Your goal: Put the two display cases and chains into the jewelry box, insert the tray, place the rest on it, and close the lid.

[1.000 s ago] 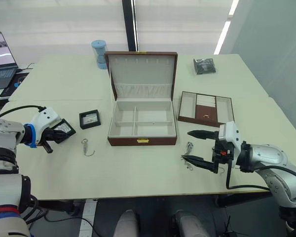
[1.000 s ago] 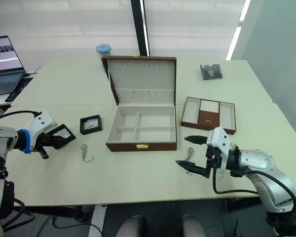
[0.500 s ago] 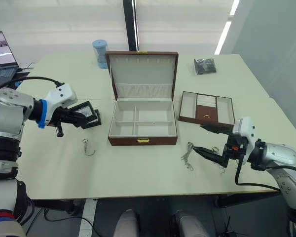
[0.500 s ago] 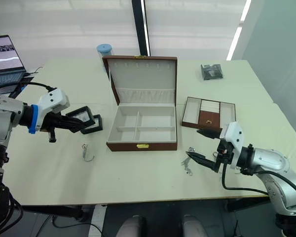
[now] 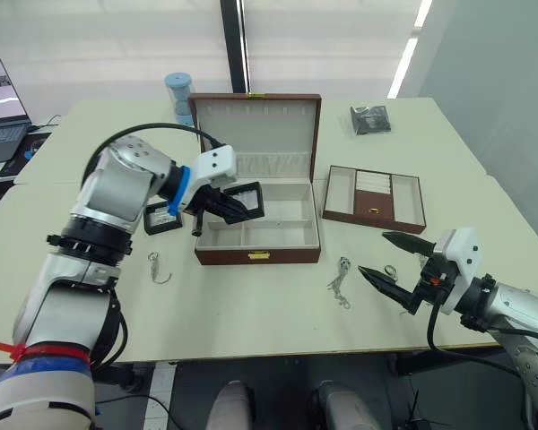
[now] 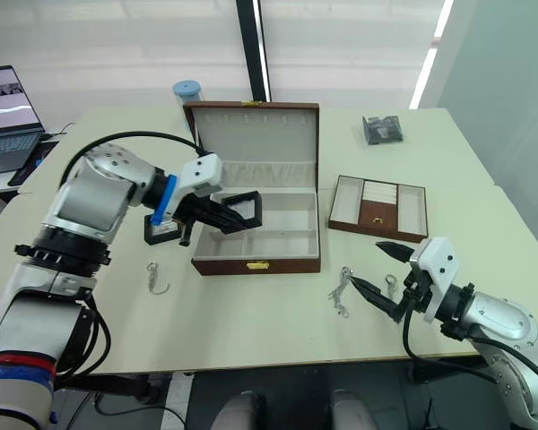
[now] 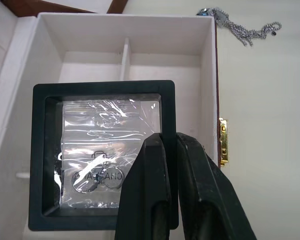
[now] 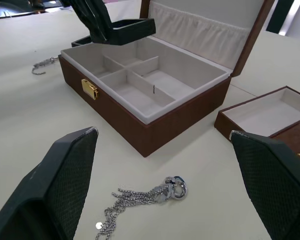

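1. At the far left edge of the counter (image 5: 251, 313) a laptop (image 5: 2, 98) is cut off by the frame, so just part of its screen and keyboard can be seen.
2. Partly hidden behind the left forearm, one display case (image 5: 161, 218) lies flat on the counter just left of the jewelry box (image 5: 258, 244); only its front portion is visible.
3. Near that case, closer to the counter's front edge, a short chain (image 5: 159, 268) with a hook end lies loose on the surface.
4. Over the left rear compartment of the box, the left hand (image 5: 226, 206) is clamped on the edge of the second display case (image 5: 246, 199), holding it above the cream lining and not touching it. From the wrist camera, the fingers (image 7: 145, 200) cover one corner of the case (image 7: 102, 150); small ring-like items under crinkled clear film are hard to make out.
5. Behind the box, the lid (image 5: 255, 134) stands upright and hides part of a blue cylindrical container (image 5: 178, 94).
6. Right of the box, apart from it, sits the tray (image 5: 375, 198) with its brown centre panel and gold knob.
7. At the far back right lies a dark crinkly packet (image 5: 370, 118), its contents unreadable.
8. In front of the box, toward the right, a second chain (image 5: 341, 279) lies bunched on the counter.
9. Just right of that chain, the right hand (image 5: 391, 259) hovers with its fingers spread wide, holding nothing; a small ring-like piece (image 5: 390, 270) between them is too small to identify.
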Controlling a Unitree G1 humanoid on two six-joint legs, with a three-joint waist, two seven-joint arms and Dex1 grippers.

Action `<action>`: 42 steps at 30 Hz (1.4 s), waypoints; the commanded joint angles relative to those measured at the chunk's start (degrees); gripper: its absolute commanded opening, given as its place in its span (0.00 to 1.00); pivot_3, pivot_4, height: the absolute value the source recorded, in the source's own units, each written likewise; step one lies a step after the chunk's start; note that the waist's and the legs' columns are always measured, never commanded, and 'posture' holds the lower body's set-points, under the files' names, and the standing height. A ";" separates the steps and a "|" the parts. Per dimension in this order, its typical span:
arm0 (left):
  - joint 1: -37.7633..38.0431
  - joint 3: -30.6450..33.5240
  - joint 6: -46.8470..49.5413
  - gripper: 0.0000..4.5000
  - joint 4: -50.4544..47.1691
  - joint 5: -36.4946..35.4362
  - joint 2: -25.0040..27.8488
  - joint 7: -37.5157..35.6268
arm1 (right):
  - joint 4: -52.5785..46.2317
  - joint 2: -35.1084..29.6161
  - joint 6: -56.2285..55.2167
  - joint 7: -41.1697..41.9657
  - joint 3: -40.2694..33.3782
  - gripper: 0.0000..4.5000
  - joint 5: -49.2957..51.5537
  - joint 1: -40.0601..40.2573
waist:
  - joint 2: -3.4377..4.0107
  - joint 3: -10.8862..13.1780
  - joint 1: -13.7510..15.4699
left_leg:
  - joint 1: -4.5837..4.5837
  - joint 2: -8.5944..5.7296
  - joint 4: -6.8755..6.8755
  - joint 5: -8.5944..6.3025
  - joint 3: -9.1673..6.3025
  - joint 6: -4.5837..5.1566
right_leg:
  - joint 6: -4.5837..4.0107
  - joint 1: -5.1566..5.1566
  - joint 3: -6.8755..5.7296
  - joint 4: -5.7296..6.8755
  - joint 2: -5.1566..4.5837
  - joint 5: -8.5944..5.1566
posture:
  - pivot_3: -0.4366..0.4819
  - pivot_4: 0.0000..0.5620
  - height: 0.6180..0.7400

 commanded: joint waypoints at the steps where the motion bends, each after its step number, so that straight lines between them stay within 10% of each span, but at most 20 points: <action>1: -3.77 -1.89 -6.77 0.01 6.98 3.55 -3.46 3.33 | -3.65 0.79 -0.10 -2.38 -0.85 1.00 0.01 0.64 | -0.01 0.01 0.09 | -0.02 0.00 0.01 0.00 0.00 0.00 | 0.00 -0.02 0.00 0.00 0.01 0.00 | 0.48 0.27 1.00; 14: -11.47 -2.38 -22.91 0.01 31.49 11.24 -14.12 12.57 | -7.69 1.82 0.20 -6.28 -1.85 1.00 0.16 5.50 | -0.05 0.03 -0.02 | -0.04 -0.03 0.00 0.00 0.02 0.01 | 0.01 -0.03 0.04 -0.02 0.02 -0.01 | 0.48 0.27 1.00; 42: -12.19 -0.77 -29.71 0.07 35.39 11.64 -14.39 13.12 | -6.79 1.56 -0.36 -6.01 -1.08 1.00 -0.29 5.05 | -0.05 0.03 -0.01 | -0.03 -0.03 0.00 0.00 0.04 0.00 | 0.01 -0.02 0.04 -0.01 0.02 -0.01 | 0.48 0.27 1.00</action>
